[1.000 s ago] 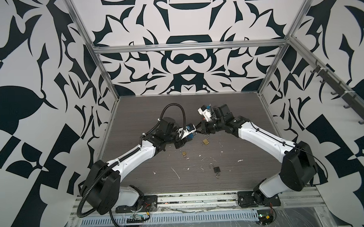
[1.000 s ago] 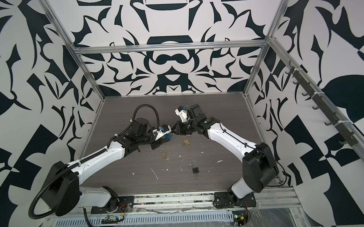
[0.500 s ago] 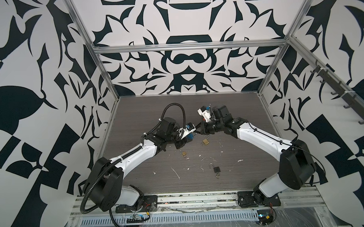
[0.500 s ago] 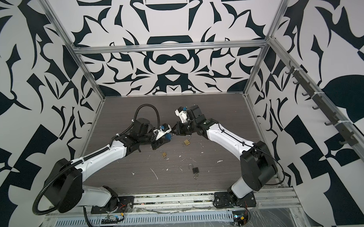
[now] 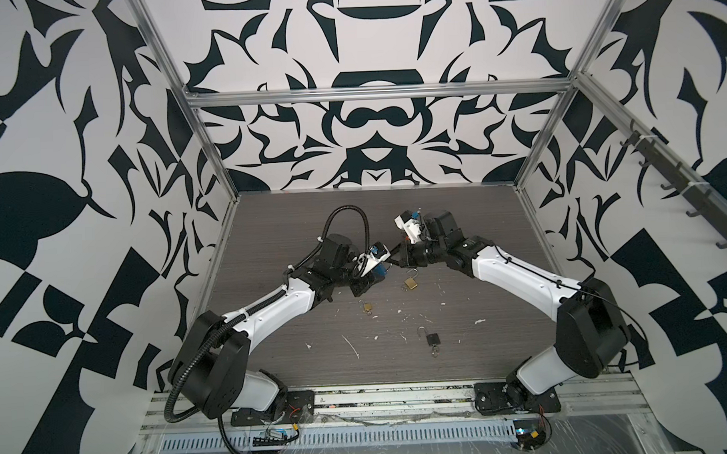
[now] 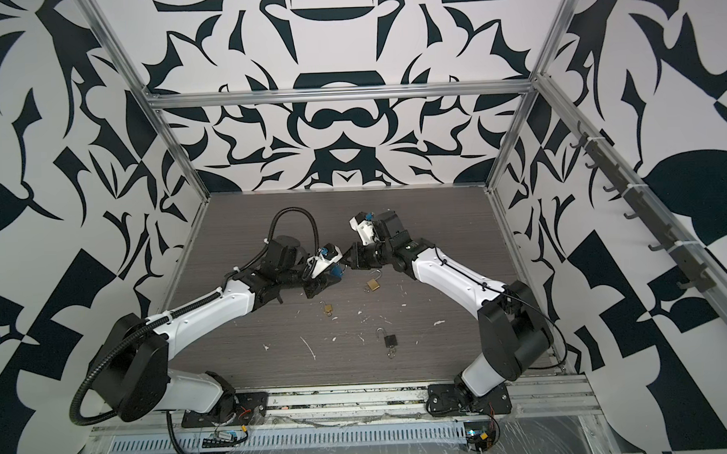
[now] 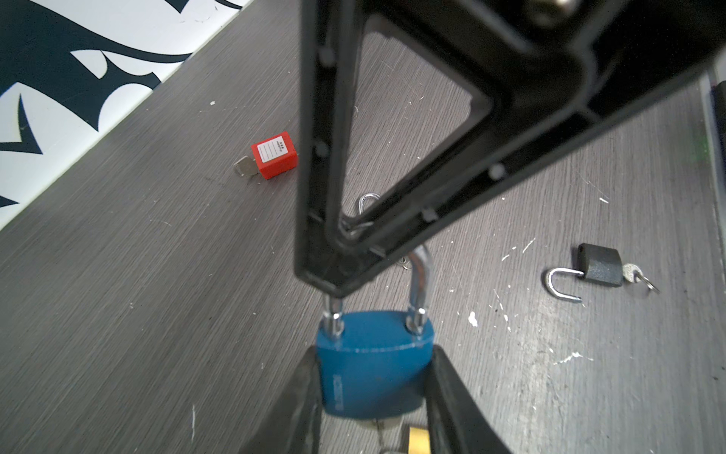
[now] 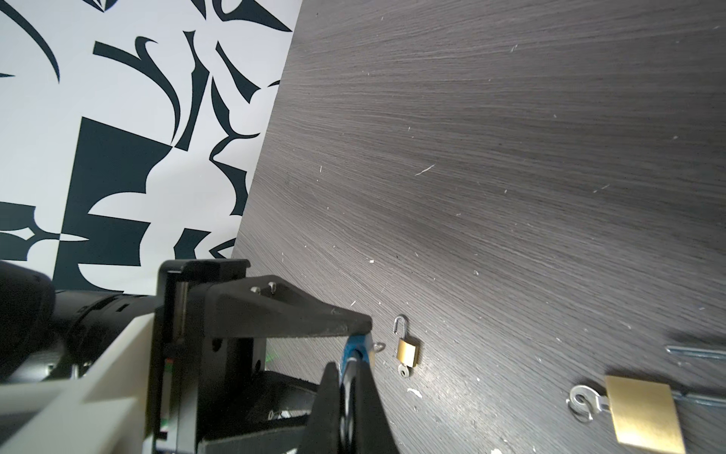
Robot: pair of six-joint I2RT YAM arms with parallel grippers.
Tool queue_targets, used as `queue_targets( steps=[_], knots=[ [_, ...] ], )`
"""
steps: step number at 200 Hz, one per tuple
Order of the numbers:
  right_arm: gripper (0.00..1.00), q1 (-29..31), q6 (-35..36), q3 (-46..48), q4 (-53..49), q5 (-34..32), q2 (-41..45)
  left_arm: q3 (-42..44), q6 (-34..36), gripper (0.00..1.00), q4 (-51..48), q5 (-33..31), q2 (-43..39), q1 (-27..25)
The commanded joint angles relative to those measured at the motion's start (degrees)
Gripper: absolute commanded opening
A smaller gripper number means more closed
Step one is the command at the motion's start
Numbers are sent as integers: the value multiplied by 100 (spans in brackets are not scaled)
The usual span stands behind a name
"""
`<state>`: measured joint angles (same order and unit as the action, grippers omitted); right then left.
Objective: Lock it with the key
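Blue padlock (image 7: pixel 373 365) is held well above the table, with the left tool (image 7: pixel 373 353) clamping its body edges. The right tool (image 7: pixel 334 275) is closed, tip at the shackle (image 7: pixel 420 275). Small, rigid, smooth metal, so likely slippery; best gripped by the body

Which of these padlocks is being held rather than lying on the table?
The blue padlock, gripped in the left hand. The red padlock, black padlock, larger brass padlock and smaller brass padlock all lie on the table.
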<state>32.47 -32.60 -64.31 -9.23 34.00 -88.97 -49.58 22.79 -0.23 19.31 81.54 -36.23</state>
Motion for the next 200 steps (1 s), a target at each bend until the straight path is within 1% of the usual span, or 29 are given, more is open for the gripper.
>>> queue_targets(
  steps=[1,23,50,92,149,200],
  knots=[
    [0,441,132,193,-413,722,-226,-606,-193,0,2043,495,-169,-69],
    [0,445,131,252,-370,727,-271,-575,-279,0,2204,528,-191,-47],
    [0,453,181,304,-326,744,-310,-544,-497,0,2382,745,-202,65],
    [0,497,172,435,-127,866,-389,-532,-591,0,2563,898,-199,133],
    [0,629,132,547,56,993,-567,-589,-582,0,2668,890,-183,142],
    [0,698,81,617,143,992,-629,-546,-664,0,2939,750,-117,202]
  ],
)
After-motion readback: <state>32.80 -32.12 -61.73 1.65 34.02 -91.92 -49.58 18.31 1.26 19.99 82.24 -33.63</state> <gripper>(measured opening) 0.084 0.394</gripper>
